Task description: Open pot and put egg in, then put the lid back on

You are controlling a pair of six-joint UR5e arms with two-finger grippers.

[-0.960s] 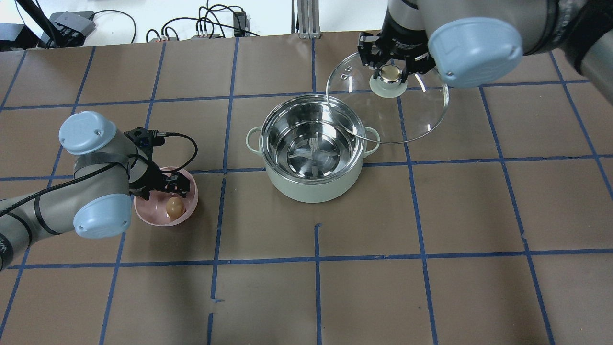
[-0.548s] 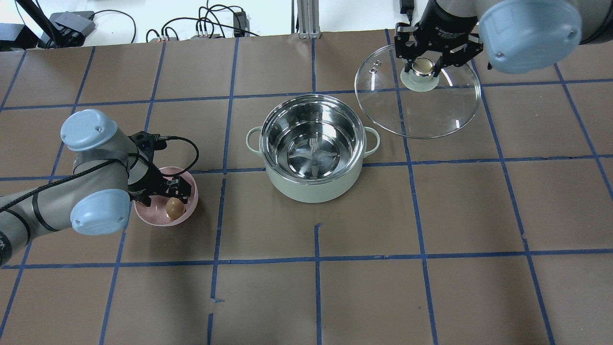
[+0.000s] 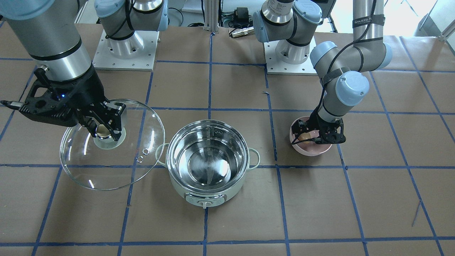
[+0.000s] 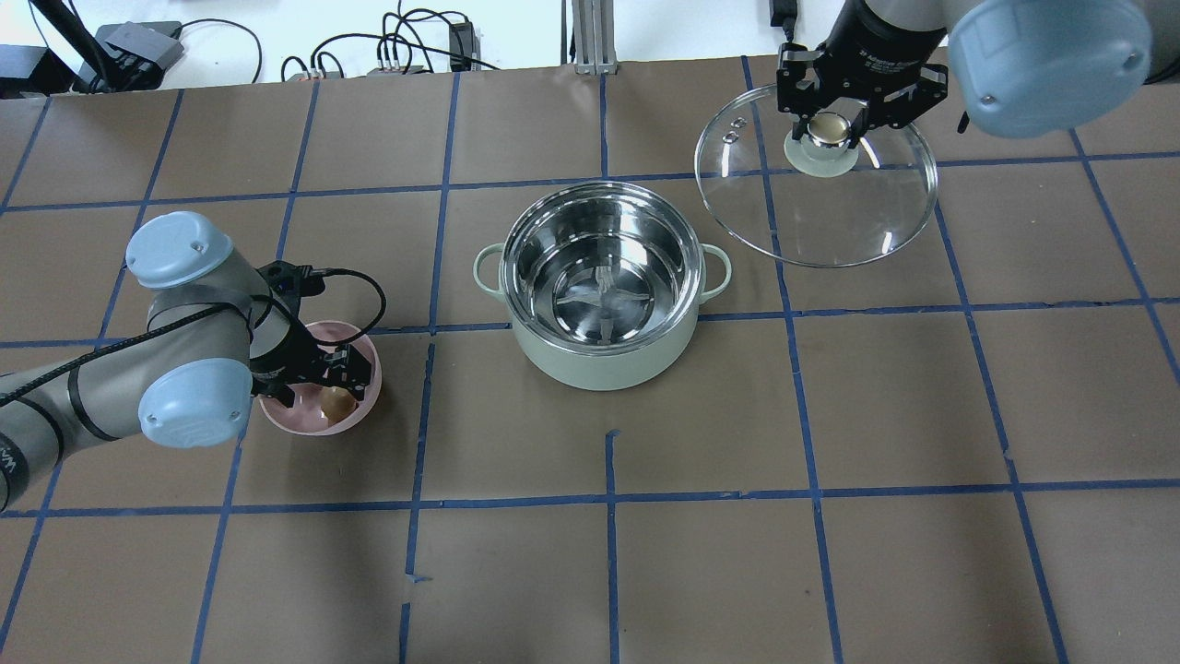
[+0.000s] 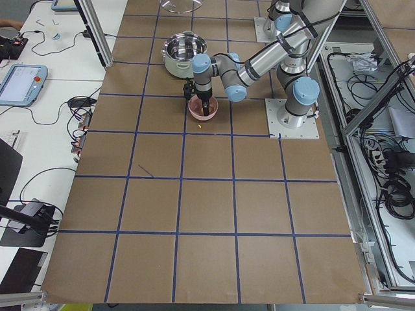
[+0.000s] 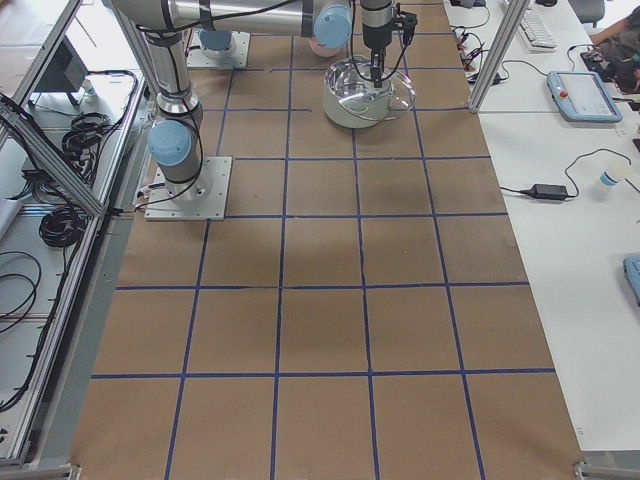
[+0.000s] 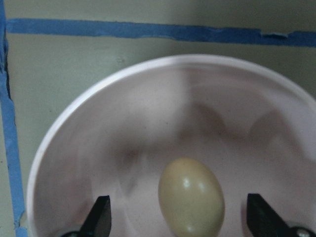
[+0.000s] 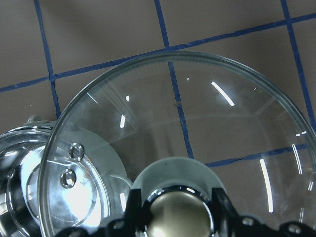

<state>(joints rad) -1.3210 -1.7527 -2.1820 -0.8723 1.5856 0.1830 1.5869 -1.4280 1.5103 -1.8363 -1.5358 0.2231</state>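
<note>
Brown gridded table [image 4: 922, 415] — pale-green pot [image 4: 601, 277] open, steel interior shining.

The tabletop [image 4: 830, 415] is brown, crossed by a grid of blue tape lines [image 4: 608, 553]. The pot [image 4: 604, 355] is pale mint green outside and mirror-bright steel inside, with a whitish dial panel [image 3: 204, 200]. The lid [image 4: 830, 221] is clear glass streaked with white glints. Its knob [image 4: 830, 129], between the right jaws, is shiny beige-gold on a pale green base. The bowl [image 4: 313, 424] under the left jaws is pink, and the egg [image 7: 191, 196] lying between those jaws is pale tan. Both sets of jaws are black. The arms [image 4: 92, 387] are grey with light-blue caps [image 4: 194, 415].
</note>
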